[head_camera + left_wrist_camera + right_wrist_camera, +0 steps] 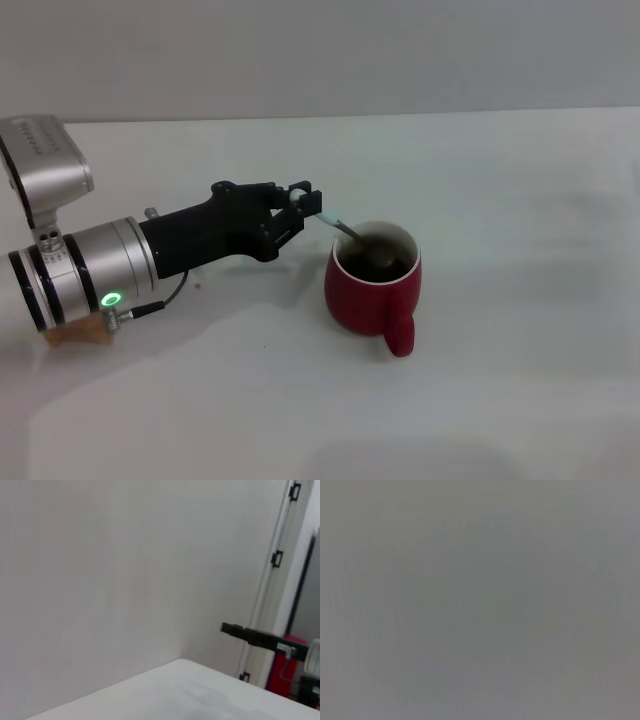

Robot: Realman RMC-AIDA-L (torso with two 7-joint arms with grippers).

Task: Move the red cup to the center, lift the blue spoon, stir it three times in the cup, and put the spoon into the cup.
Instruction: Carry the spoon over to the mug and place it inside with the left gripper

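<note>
- The left gripper (303,199) is seen in the head view, reaching out low over the white table (520,200) from the robot's left side; its black fingers are closed on the pale handle end of the blue spoon (345,231).
- The spoon is held tilted: from the fingertips the handle slopes down and away to the gripper's right, and the metal neck and bowl are inside the red cup (375,281).
- The red cup is found just beside the gripper's tip, to its right and slightly nearer the robot, standing upright on the table; the cup itself is not touched by the fingers.
- The cup's stubby handle (400,334) points toward the robot, on the side away from the gripper. The inside of the cup appears dark.
- A green light (111,298) is lit on the silver wrist collar behind the gripper; beneath that collar a small wooden block (76,332) is partly seen on the table.
- No brand, label or legible writing can be made out on the cup, spoon or arm.
- In the left wrist view only a pale wall, a table edge and the distant right gripper (257,636) are shown; the spoon and cup are not visible there.
- The right gripper is seen only at the right of the left wrist view; the right wrist view gives only a plain grey field.
</note>
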